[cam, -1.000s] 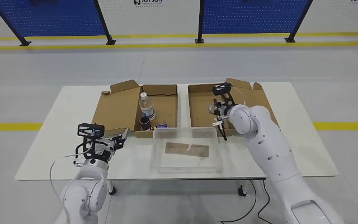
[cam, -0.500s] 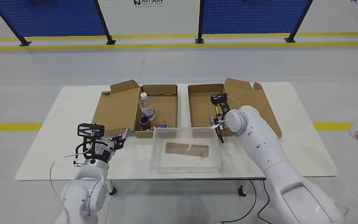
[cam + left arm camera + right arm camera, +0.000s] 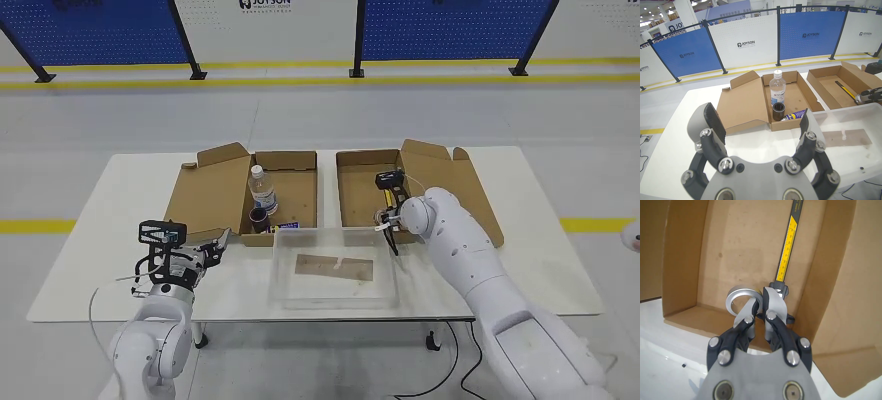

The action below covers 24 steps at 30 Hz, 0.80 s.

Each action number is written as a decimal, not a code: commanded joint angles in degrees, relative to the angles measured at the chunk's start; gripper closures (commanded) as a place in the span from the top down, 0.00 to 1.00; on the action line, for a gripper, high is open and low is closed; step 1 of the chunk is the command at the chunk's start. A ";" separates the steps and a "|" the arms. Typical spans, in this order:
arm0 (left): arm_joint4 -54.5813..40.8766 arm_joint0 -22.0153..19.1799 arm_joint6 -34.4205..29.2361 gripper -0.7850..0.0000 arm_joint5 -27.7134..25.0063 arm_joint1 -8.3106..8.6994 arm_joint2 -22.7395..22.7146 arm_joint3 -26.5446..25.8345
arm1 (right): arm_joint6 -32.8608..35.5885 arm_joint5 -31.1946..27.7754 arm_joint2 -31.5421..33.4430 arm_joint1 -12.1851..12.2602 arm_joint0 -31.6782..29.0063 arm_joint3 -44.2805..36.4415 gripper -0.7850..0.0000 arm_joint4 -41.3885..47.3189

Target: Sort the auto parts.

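Observation:
My right gripper (image 3: 759, 300) is shut on the rim of a silver metal ring (image 3: 738, 296), low over the front end of the right cardboard box (image 3: 681, 256). A black and yellow caliper (image 3: 787, 249) lies in that box beside the ring. In the top view the right gripper (image 3: 385, 215) is at the box's near wall, just behind the clear bin (image 3: 335, 270). My left gripper (image 3: 759, 121) stands open with nothing between its fingers, above the table's front left (image 3: 222, 243).
The left cardboard box (image 3: 791, 89) holds an upright plastic bottle (image 3: 777, 89), a black cylinder (image 3: 778, 111) and a small spray can (image 3: 794, 116) lying down. The clear bin (image 3: 848, 113) sits at the table's front middle. Both boxes' flaps are folded outward.
The right wrist has come down over the right box near its near wall, still holding the ring. The left arm has not moved.

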 commanded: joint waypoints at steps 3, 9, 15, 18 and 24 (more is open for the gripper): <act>0.00 0.00 0.00 1.00 0.00 0.00 0.00 0.00 | -0.44 -0.36 -0.20 -0.41 0.54 1.25 0.14 0.32; 0.00 0.00 0.00 1.00 0.00 0.00 0.00 0.00 | -0.94 -0.70 -0.28 -0.76 0.90 2.17 0.25 0.48; 0.00 0.00 0.00 1.00 0.00 0.00 0.00 0.00 | -1.85 -0.76 0.15 -0.91 0.93 1.89 0.27 1.04; 0.00 0.00 0.00 1.00 0.00 0.00 0.00 0.00 | -3.22 -0.81 1.11 -0.62 0.81 0.68 0.31 1.51; 0.00 0.00 0.00 1.00 0.00 0.00 0.00 0.00 | -6.89 -1.18 5.32 1.22 -1.01 -5.53 0.92 2.40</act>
